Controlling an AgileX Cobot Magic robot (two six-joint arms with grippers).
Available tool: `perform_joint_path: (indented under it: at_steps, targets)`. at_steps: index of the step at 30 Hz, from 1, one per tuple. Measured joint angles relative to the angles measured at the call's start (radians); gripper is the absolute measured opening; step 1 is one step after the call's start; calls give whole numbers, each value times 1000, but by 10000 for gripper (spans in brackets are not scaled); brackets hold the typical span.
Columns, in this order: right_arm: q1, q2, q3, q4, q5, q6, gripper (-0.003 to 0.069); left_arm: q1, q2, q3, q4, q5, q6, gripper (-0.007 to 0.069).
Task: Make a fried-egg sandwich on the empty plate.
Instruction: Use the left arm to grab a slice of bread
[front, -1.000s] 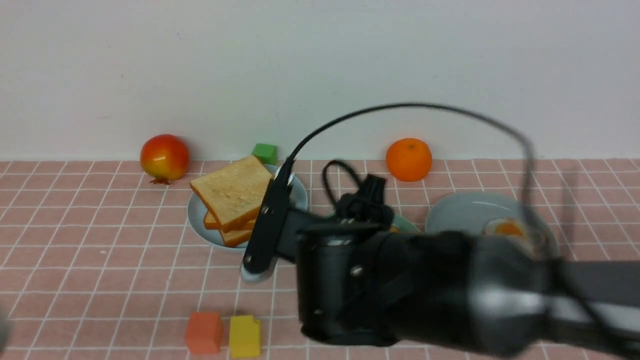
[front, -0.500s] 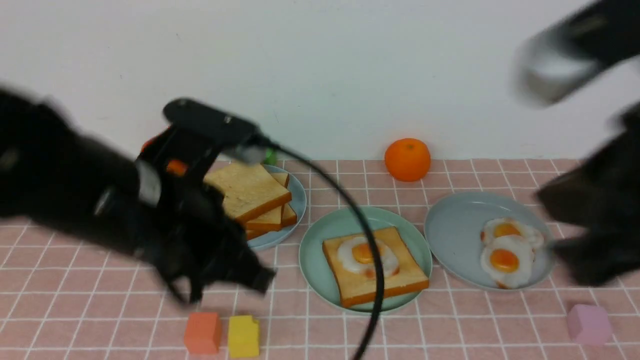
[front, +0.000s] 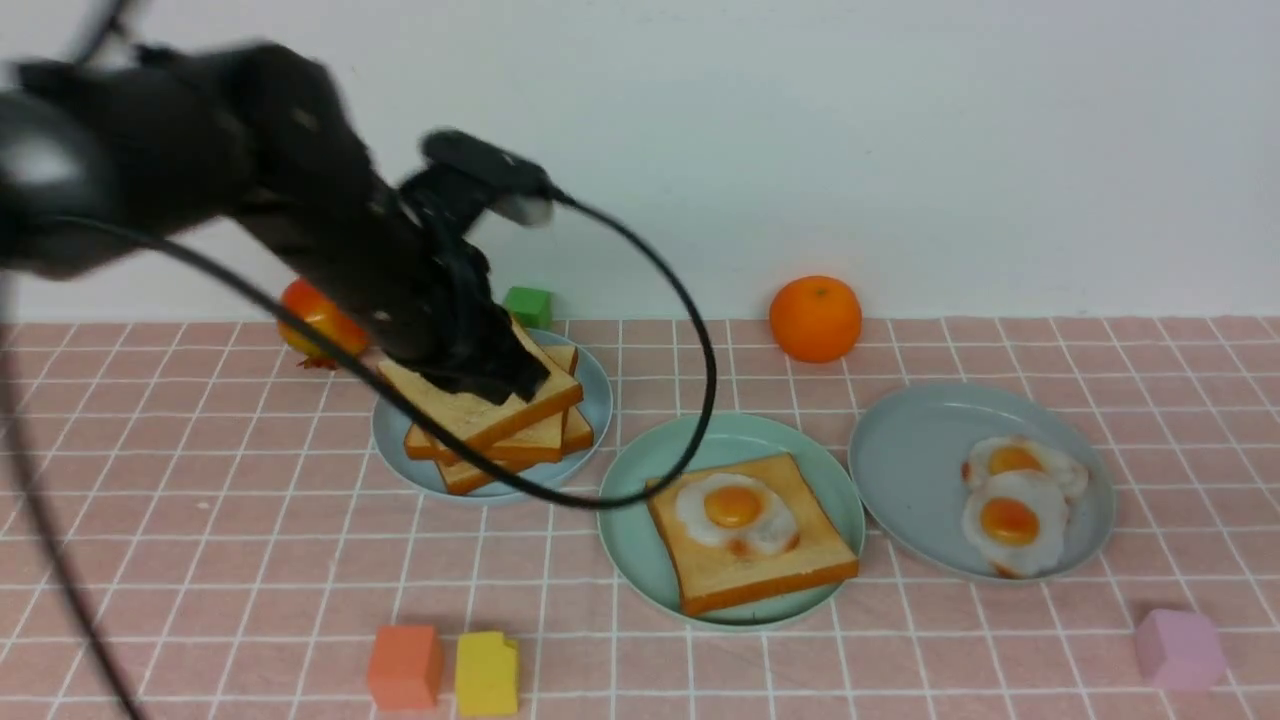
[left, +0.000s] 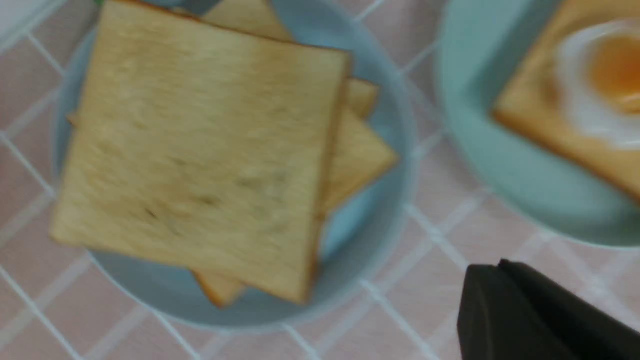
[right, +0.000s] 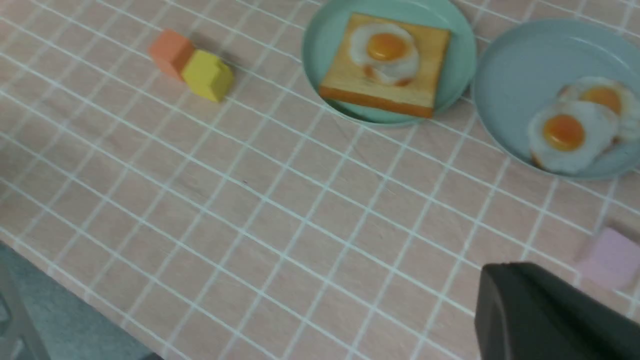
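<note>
**A:** Front view first: how far along is the sandwich (front: 750, 545)?

**B:** About halfway, I'd judge. On the pink checked table (front: 250, 560) the green plate (front: 628, 500) sits near the middle. It carries one toast slice (front: 790, 572) with an egg (front: 735, 508) on top, and no upper slice covers it yet.

**A:** So what is left?

**B:** A slice from the toast pile (front: 520, 425) has to go over the egg. The pile is on the blue plate (front: 395, 445), at ten o'clock from the green one. The left arm (front: 250, 180) reaches over the pile, with the left gripper (front: 495, 372) still some way above the top slice.

**A:** Is it gripping that slice?

**B:** No, not yet. From the front, the black body hides the jaws. The left wrist view shows the top slice lying flat and whole, with a dark finger (left: 530, 315) in one corner of the frame. The other finger is right beside it, the jaws nearly shut.

**A:** And the other arm?

**B:** It is absent from the front view. The right wrist view catches only a dark edge of the right gripper (right: 545, 320), so I cannot say whether its jaws are parted or closed.

**A:** Anything else hard to read?

**B:** The left wrist view is blurred and cuts off the egg. A second blue plate (front: 900, 450), at three o'clock from the green one, holds two spare eggs (front: 1010, 510) that overlap. A red fruit (front: 315, 322) at ten o'clock is half hidden behind the arm.
</note>
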Motion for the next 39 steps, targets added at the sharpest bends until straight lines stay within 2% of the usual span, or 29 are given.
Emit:
perform_joint_path:
  at_steps: [3, 5, 6, 7, 10, 14, 16, 22, 30, 39]
  targets:
    - [0, 0, 3, 1, -28, 0, 7, -11, 62, -24, 76, -53, 2, 149]
    - [0, 0, 3, 6, -42, 0, 7, -12, 104, -28, 124, -94, 2, 237]
    - [0, 0, 3, 7, -42, 0, 7, -12, 107, -28, 128, -96, 2, 245]
    - [0, 0, 3, 15, -45, 0, 7, -12, 131, -30, 153, -111, 2, 297]
    - [0, 0, 3, 27, -45, 0, 7, -12, 161, -32, 169, -141, 5, 354]
    - [0, 0, 3, 31, -45, 0, 7, -13, 194, -34, 184, -200, 6, 369]
    - [0, 0, 3, 33, -45, 0, 7, -13, 211, -34, 206, -232, 6, 357]
    - [0, 0, 3, 33, -45, 1, 7, -13, 232, -34, 221, -267, 6, 251]
    - [0, 0, 3, 37, -45, 1, 8, -13, 247, -41, 233, -277, -2, 33]
    - [0, 0, 3, 54, -37, 1, 10, -13, 173, -37, 217, -256, -10, 29]
